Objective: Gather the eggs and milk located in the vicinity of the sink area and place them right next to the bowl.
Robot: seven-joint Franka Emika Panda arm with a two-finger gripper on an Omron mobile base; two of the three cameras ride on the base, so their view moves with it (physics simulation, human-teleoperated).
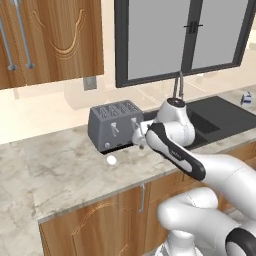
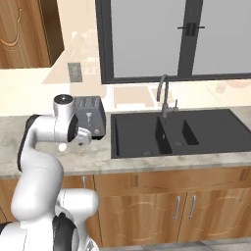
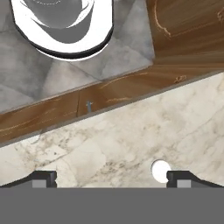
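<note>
One small white egg [image 1: 111,160] lies on the marble counter just in front of the toaster; it also shows as the egg [image 2: 62,146] beside my arm. My gripper [image 1: 142,144] hangs a little above the counter, to the right of that egg, and it is open with nothing between its fingers. In the hand view the egg [image 3: 160,170] sits just inside one fingertip [image 3: 183,178] of the gripper [image 3: 113,178]. The milk [image 1: 246,98] stands on the counter beyond the far side of the sink [image 1: 220,120]. The bowl is out of view.
A grey toaster [image 1: 115,125] stands against the wall behind the egg, left of the sink [image 2: 176,132] with its thin faucet [image 2: 163,93]. The counter's front edge and wooden cabinet doors [image 3: 109,94] run below. Wall cabinets [image 1: 50,40] hang upper left.
</note>
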